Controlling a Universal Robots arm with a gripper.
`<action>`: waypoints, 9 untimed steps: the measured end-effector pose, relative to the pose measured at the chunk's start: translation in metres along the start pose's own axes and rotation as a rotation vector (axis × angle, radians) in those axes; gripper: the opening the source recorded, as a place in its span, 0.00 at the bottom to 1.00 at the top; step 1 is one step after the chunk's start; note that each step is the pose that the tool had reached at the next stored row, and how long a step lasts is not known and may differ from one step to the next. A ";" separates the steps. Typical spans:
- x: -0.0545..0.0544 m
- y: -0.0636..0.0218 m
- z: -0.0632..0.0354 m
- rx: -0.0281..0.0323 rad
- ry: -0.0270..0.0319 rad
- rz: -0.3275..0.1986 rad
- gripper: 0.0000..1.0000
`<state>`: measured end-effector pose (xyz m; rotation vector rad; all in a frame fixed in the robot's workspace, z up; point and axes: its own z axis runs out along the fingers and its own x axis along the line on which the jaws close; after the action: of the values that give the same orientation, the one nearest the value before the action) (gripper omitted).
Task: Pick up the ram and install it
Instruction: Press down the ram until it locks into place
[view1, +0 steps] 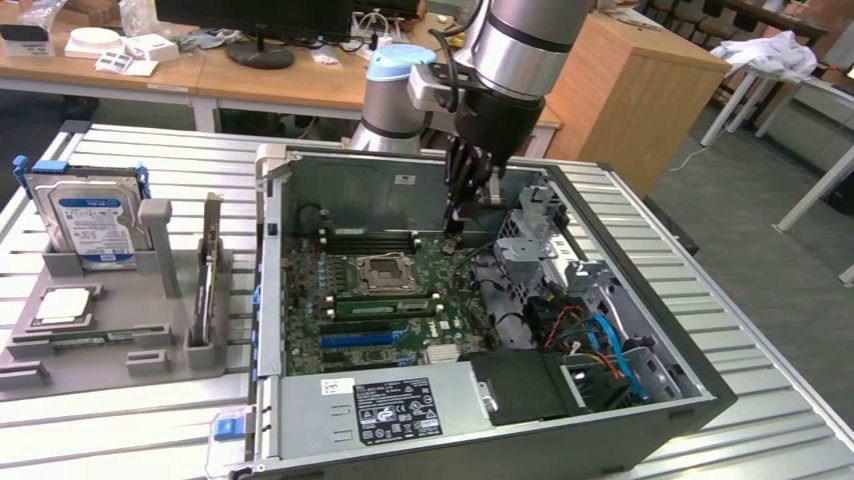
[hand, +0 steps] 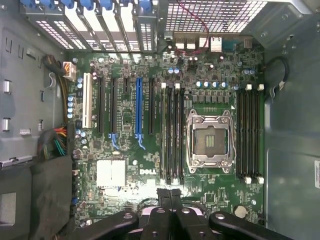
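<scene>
Black end effector (view1: 455, 222), its slim fingers (hand: 164, 202) pressed tightly together, hangs inside the open grey sheet-metal computer case (view1: 374, 190), above the green motherboard (view1: 310, 300). We find the ram, a long, narrow, flat green circuit-board stick (view1: 382, 305), standing on edge in a black slot just beside the square silver processor socket (view1: 387, 270), apart from the fingertips. On the exterior view's left, a grey moulded tray (view1: 80, 365) on the ribbed metal surface (view1: 120, 420) holds an upright silver hard drive with a blue-white label (view1: 91, 215) and a small square silver processor chip (view1: 64, 305).
</scene>
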<state>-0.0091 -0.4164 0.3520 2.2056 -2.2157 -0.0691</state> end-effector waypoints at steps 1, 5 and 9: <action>0.000 -0.0003 0.0000 0.0000 0.0000 0.000 0.10; 0.000 -0.0043 -0.0002 0.0000 0.0000 0.000 0.10; 0.000 -0.0075 -0.0003 0.0000 -0.0001 0.000 0.10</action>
<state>-0.0016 -0.4164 0.3519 2.2057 -2.2157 -0.0692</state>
